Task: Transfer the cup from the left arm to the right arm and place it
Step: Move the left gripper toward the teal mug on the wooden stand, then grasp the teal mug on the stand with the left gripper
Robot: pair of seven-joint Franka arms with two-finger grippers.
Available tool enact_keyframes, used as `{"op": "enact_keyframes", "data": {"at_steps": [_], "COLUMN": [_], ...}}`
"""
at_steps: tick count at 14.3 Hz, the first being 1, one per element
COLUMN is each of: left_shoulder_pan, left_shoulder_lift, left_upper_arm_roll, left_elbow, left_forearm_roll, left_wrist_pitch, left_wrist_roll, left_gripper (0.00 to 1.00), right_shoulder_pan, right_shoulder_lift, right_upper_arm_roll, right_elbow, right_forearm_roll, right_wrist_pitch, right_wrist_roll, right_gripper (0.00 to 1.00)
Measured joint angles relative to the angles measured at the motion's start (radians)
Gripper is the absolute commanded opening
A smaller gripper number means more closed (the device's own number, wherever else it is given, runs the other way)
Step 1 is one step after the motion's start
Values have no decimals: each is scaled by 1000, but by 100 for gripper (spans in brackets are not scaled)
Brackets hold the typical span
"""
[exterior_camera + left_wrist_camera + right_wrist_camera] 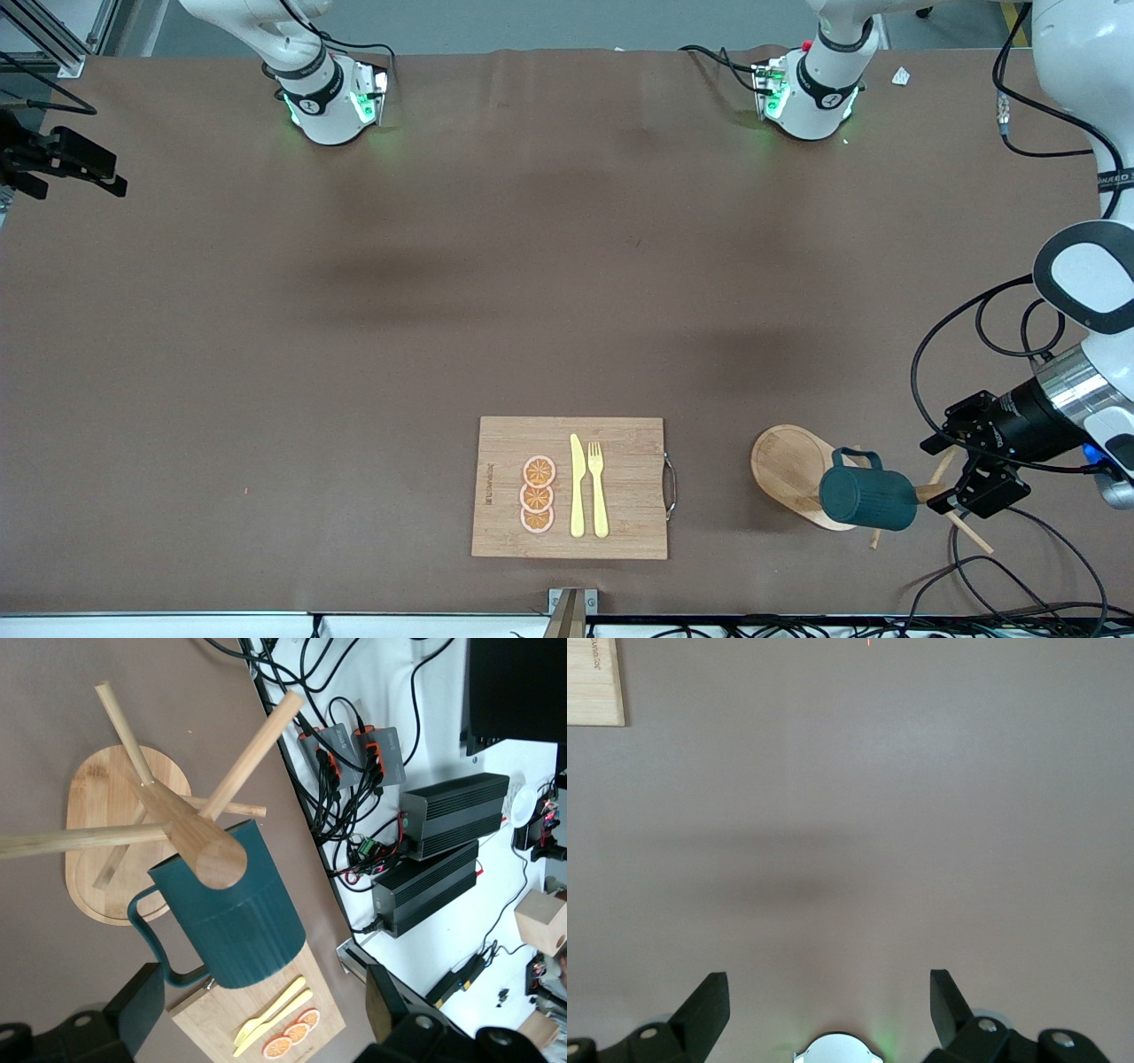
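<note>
Cup (pixel 866 498) sideways on rack peg (pixel 930 493)

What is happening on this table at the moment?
The cup hangs on the wooden peg rack at the left arm's end of the table. The left gripper is open beside the rack and holds nothing. The right gripper is open over bare table. A cutting board lies nearby.

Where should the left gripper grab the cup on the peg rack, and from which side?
Probably the cup's ribbed body, fingers straddling it, coming from the side away from the rack's wooden base. The cup hangs on a peg with its loop handle sticking sideways. The left gripper is open beside it; the right gripper waits.
</note>
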Motion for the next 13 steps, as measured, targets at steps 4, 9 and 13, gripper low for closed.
{"op": "enact_keyframes", "data": {"at_steps": [4, 9, 13], "left_shoulder_pan": [3, 1, -4], "left_shoulder_lift": [30, 66, 93], "left_upper_arm_roll": [1, -1, -15], "left_elbow": [3, 4, 4], "left_forearm_roll": [-16, -18, -35], "left_wrist_pitch": [18, 62, 104], "left_wrist_roll": [-15, -16, -20], "left_gripper": [100, 100, 100], "right_shoulder_pan": [0, 0, 0], "right_shoulder_lift": [0, 0, 0], "right_upper_arm_roll": [0, -1, -1], "right_elbow": [0, 0, 0], "right_forearm_roll": [0, 0, 0], "right_wrist_pitch": [-1, -1, -1], "right_wrist_roll": [0, 0, 0], "right_gripper": [100, 100, 100]}}
